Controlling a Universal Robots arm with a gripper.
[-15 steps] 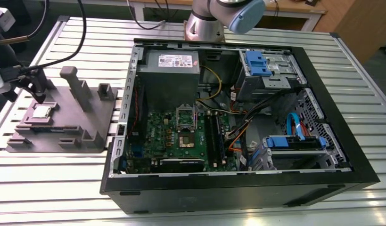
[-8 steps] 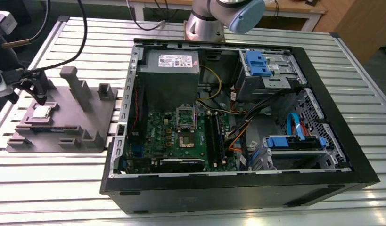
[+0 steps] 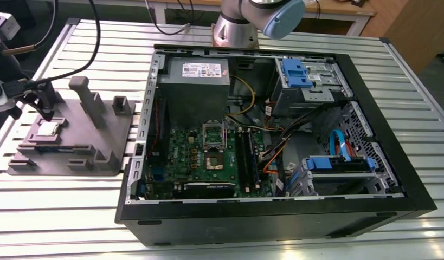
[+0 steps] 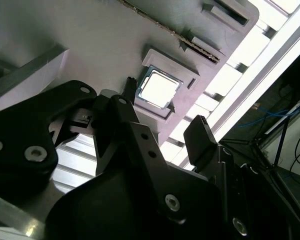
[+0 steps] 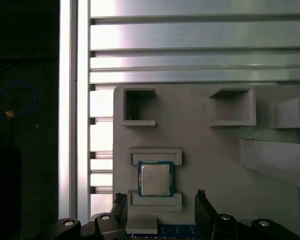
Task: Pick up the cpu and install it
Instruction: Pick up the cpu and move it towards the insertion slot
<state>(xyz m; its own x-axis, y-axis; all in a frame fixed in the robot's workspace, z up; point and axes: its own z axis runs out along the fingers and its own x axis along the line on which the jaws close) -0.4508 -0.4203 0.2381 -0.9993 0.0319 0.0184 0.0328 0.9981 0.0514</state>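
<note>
Ribbed aluminium counter (image 3: 63, 211) carries everything here. Above a grey moulded tray (image 3: 98, 135) hangs the tool (image 3: 32, 112), its two black fingers (image 5: 121, 210) spread wide apart and gripping nothing. In both wrist views the fingers stand either side of the cpu (image 5: 156, 179), with a gap between them wider than the chip; whether the tips touch the tray I cannot tell. The cpu lies flat, metal face up, in a shallow square seat of the tray, between two low raised lips. Beside the tray, on the exterior view's right, an open computer case (image 3: 280, 216) lies on its side. Inside it, the green motherboard (image 3: 185, 162) has its socket (image 3: 214, 147) uncovered, and a grey power supply (image 3: 196, 73) sits at the far end.
</note>
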